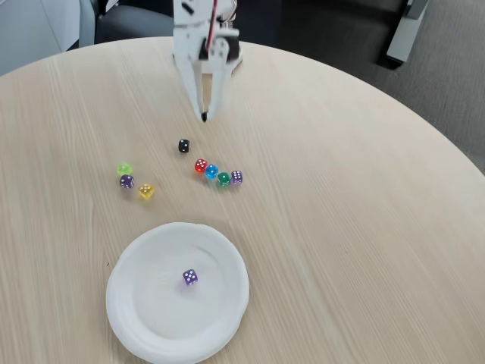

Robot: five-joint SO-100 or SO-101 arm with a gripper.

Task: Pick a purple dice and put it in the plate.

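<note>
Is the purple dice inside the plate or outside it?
Inside. The purple dice lies near the middle of the white plate, well within its rim, apart from the gripper.

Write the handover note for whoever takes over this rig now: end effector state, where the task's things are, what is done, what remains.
End effector: shut, holding nothing, tips down above the round wooden table, beyond the dice.
Tiny translucent violet die: lying inside the large round white disposable plate.
Done: the purple die is in the plate.
Left: nothing apparent; other coloured dice sit loose on the table.
</note>
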